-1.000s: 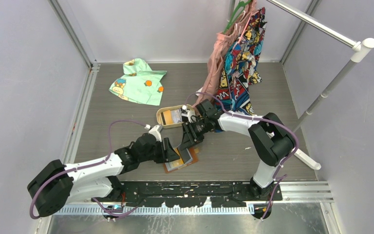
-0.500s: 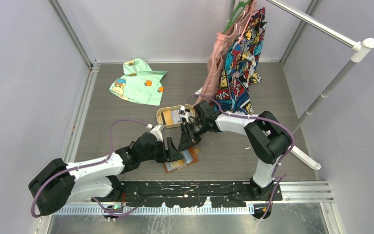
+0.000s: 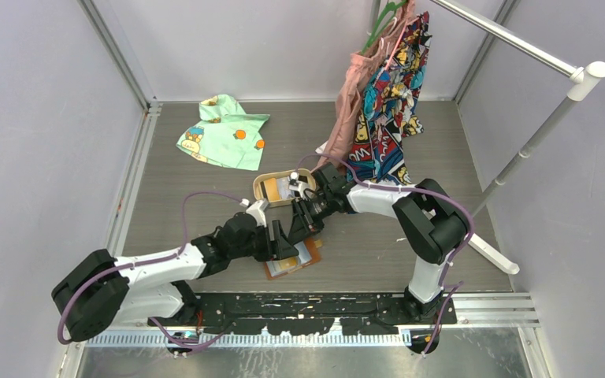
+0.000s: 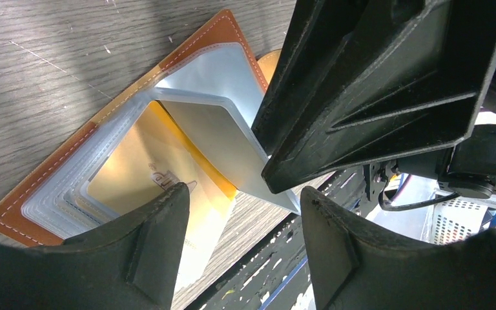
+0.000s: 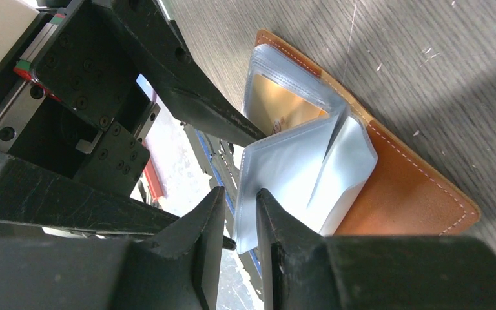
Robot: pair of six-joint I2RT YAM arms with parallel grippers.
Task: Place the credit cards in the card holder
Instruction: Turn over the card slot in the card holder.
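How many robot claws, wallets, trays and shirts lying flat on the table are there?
Claws: 2, the left claw open and the right claw pinching a clear sleeve of the card holder
Wallets: 1, the brown card holder, lying open
Trays: 1, the tan tray
Shirts lying on the table: 1, the green shirt
Total: 5

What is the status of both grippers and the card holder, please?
Left gripper open, poised over the card holder. Right gripper shut on one of the holder's clear sleeves. Holder open flat, orange card sleeved. Grippers crowded close together.
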